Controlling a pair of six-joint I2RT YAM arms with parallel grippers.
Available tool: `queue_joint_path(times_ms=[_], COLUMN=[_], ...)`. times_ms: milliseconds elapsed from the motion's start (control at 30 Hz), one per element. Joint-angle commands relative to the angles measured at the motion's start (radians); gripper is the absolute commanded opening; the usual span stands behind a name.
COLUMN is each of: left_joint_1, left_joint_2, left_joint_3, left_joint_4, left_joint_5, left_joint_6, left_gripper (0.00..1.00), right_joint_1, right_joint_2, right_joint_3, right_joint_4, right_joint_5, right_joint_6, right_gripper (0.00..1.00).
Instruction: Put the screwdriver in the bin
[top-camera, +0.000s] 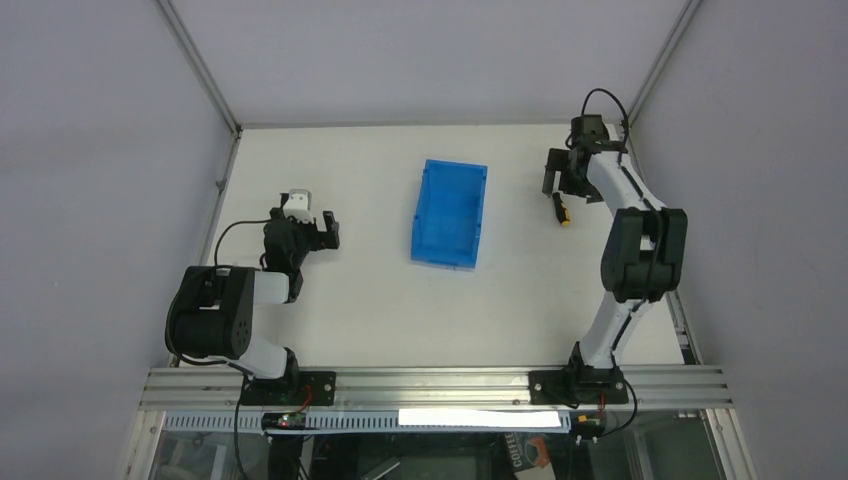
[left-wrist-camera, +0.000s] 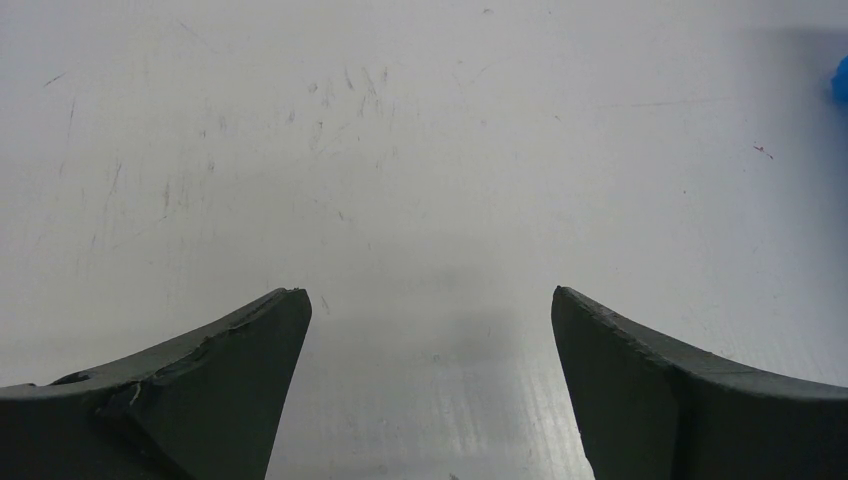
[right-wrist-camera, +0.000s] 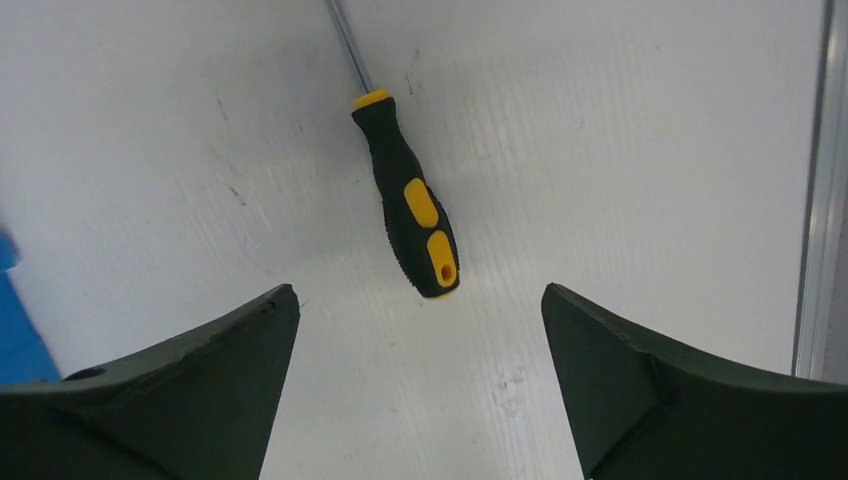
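**Right wrist view: screwdriver framed, not yet gripped**

The right wrist view shows the screwdriver (right-wrist-camera: 415, 215) lying flat on the table (right-wrist-camera: 620, 150). Its handle end is nearest the camera and its shaft points away. The right gripper (right-wrist-camera: 418, 305) hangs over it with its 2 fingers spread wide and holding nothing.

The step in hand looks like the approach to the pick. The next move likely calls for lowering until the fingers straddle the handle, closing across it, then lifting and carrying it left.

From the top external view, the bin (top-camera: 455, 166) sits mid-table, apart from the screwdriver and to its left. Nothing shows inside it.

The left gripper (left-wrist-camera: 430, 300) is also wide and empty, over bare table on the bin's other side.
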Motion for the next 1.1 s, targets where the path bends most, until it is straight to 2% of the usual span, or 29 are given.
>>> queue_joint_path(times_ms=[0, 100, 233, 333, 400, 467, 600, 800, 933, 1067], left_joint_1=[0.008, 0.008, 0.008, 0.008, 0.008, 0.008, 0.008, 0.008, 0.008, 0.008], left_joint_2=[0.002, 0.001, 0.001, 0.002, 0.001, 0.002, 0.001, 0.001, 0.002, 0.002], left_joint_3=[0.02, 0.02, 0.02, 0.02, 0.02, 0.02, 0.02, 0.02, 0.019, 0.02], left_joint_4=[0.031, 0.031, 0.032, 0.031, 0.03, 0.031, 0.031, 0.031, 0.031, 0.032], left_joint_5=[0.006, 0.005, 0.006, 0.005, 0.006, 0.005, 0.006, 0.005, 0.006, 0.006], left_joint_6=[-0.018, -0.018, -0.018, -0.018, -0.018, -0.018, -0.018, -0.018, -0.018, -0.018], left_gripper=[0.99, 0.99, 0.99, 0.99, 0.99, 0.99, 0.99, 0.99, 0.99, 0.99], right_joint_1=[-0.001, -0.001, -0.025, -0.035, -0.039, -0.041, -0.041, -0.04, -0.036, 0.027], right_joint_2=[0.145, 0.244, 0.334, 0.33, 0.303, 0.263, 0.16, 0.024, -0.071, -0.147], right_joint_3=[0.117, 0.146, 0.193, 0.176, 0.162, 0.161, 0.17, 0.221, 0.229, 0.224], right_joint_4=[-0.051, -0.019, -0.033, -0.022, -0.016, -0.026, -0.065, -0.219, -0.263, -0.239], right_joint_5=[-0.016, -0.022, -0.025, -0.043, -0.056, -0.055, -0.037, -0.054, -0.229, -0.387], right_joint_6=[-0.098, -0.113, -0.113, -0.103, -0.097, -0.088, -0.065, 0.012, 0.074, 0.154], right_gripper=[0.94, 0.86, 0.64, 0.39, 0.14, 0.04, 0.01, 0.0, 0.0, 0.0])
